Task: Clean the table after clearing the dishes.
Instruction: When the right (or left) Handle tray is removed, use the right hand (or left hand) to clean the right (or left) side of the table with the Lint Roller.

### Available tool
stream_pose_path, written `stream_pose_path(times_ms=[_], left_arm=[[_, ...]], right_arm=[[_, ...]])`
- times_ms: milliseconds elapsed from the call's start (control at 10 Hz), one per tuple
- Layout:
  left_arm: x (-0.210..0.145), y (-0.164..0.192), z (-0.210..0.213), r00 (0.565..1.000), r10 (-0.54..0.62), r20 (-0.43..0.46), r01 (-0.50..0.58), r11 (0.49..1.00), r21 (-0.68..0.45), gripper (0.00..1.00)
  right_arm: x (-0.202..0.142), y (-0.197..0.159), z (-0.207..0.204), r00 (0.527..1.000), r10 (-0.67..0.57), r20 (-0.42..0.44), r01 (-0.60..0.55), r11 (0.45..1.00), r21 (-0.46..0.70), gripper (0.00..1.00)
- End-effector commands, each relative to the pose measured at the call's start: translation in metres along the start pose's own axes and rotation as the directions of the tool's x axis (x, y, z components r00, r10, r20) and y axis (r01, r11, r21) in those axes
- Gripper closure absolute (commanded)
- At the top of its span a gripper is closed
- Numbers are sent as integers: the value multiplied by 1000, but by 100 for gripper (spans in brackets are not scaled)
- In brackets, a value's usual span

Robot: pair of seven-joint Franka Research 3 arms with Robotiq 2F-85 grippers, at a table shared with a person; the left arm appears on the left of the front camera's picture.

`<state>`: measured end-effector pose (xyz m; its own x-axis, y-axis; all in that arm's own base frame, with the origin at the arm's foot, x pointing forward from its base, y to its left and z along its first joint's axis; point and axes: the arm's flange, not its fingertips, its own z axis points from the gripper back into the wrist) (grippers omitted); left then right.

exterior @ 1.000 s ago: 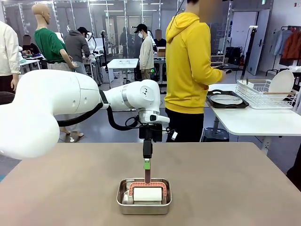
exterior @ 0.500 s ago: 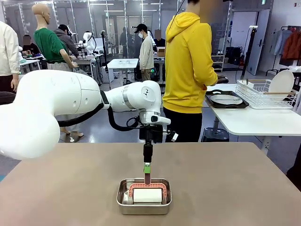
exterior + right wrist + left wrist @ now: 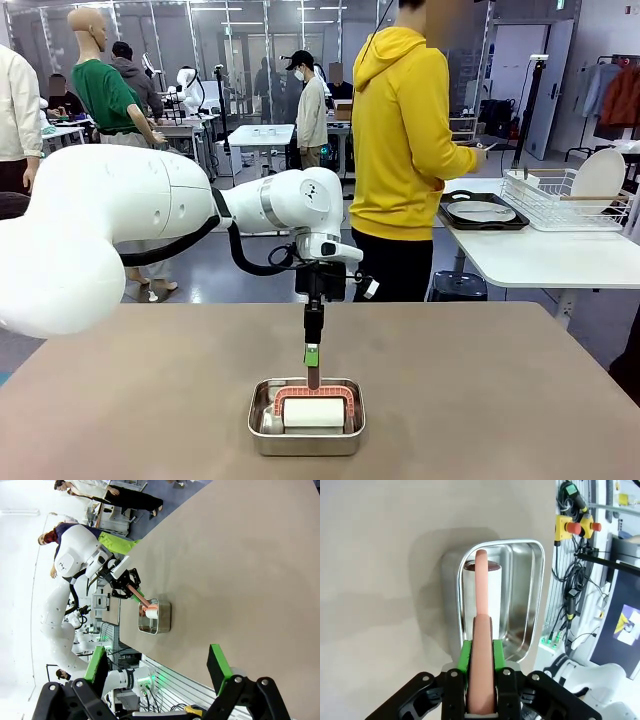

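One pincer (image 3: 481, 656) around roller handle (image 3: 481, 587)

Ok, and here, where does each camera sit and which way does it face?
Front: fixed on the robot's side, facing across the table at the person; left arm reaches in.
Left wrist: looks down the left gripper, shut on the roller handle, into the steel pan.
Right wrist: rolled sideways, over the open right gripper, along the table.
Shared: all three show the steel pan.
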<state>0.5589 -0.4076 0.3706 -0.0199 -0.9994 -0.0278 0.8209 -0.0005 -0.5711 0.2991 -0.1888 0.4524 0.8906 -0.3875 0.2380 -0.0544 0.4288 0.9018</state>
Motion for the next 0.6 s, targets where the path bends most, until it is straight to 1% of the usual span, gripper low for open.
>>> stream_pose_path(times_ms=[0, 100, 200, 300, 400, 500], left_arm=[[-11, -36, 25, 998, 47, 36, -48, 998, 33, 100], [-17, -50, 32, 998, 55, 34, -57, 997, 50, 100], [-29, -71, 37, 996, 82, 31, -85, 993, 88, 100], [-44, -90, 42, 992, 120, 50, -125, 984, 124, 100], [-66, -109, 51, 978, 165, 127, -187, 964, 187, 100], [-91, -124, 59, 950, 225, 216, -271, 937, 218, 100]], right_arm=[[0, 2, 1, 1000, 0, 3, 0, 1000, 5, 0], [0, 2, 1, 1000, 0, 3, 0, 1000, 5, 0], [0, 2, 1, 1000, 0, 3, 0, 1000, 5, 0], [0, 2, 1, 1000, 0, 3, 0, 1000, 5, 0], [0, 2, 1, 1000, 0, 3, 0, 1000, 5, 0], [0, 2, 1, 1000, 0, 3, 0, 1000, 5, 0]])
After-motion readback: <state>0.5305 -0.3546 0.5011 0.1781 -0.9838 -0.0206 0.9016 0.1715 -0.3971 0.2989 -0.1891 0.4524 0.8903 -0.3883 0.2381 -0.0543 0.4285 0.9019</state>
